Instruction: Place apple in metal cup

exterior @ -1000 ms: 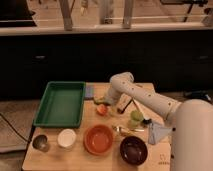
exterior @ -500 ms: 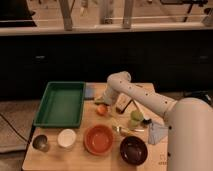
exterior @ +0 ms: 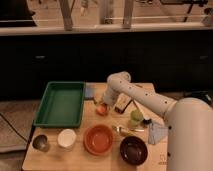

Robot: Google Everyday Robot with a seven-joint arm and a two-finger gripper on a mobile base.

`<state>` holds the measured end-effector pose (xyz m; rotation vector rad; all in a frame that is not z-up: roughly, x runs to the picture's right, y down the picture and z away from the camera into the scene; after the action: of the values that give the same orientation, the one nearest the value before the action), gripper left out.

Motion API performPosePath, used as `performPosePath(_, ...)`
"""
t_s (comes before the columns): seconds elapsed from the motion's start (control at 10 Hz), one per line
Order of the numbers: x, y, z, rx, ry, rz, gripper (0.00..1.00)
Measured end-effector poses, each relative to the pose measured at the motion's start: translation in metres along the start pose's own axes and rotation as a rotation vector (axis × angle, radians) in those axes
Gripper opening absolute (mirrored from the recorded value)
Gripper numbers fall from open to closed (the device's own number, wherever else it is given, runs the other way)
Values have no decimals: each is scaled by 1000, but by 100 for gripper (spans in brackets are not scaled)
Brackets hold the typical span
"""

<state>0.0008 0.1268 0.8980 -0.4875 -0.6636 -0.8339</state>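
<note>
- The wooden table [exterior: 55,156] holds everything; it stands in front of a dark cabinet wall.
- The white robot arm [exterior: 145,97] reaches from the lower right across the table toward its middle, bending down at the elbow near the table's far edge.
- A green tray [exterior: 61,103] lies on the left half of the table.
- An orange bowl [exterior: 98,139] sits near the front edge, and a dark bowl [exterior: 133,150] sits to its right.
- A white cup [exterior: 66,138] stands left of the orange bowl; the metal cup [exterior: 40,142] stands just beside it, at the table's front left corner.
- A pale yellow-green rounded object [exterior: 136,116] rests right of centre, near a bluish cloth [exterior: 157,133].
- The gripper [exterior: 102,102] is low over the middle of the table, right of the tray — whether its fingers are spread or closed, I cannot tell.
- The apple [exterior: 101,109] lies directly at the gripper's tip, well apart from the metal cup — whether it is gripped is unclear.
</note>
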Motion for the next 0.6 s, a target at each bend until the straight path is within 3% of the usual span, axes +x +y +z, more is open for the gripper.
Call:
performPosePath(0.3, -1, 0, -5, 20, -6, -14, 5)
performPosePath(0.4, -3, -1, -10, 30, -8, -21, 0)
performPosePath(0.6, -5, -2, -18, 44, -5, -30, 0)
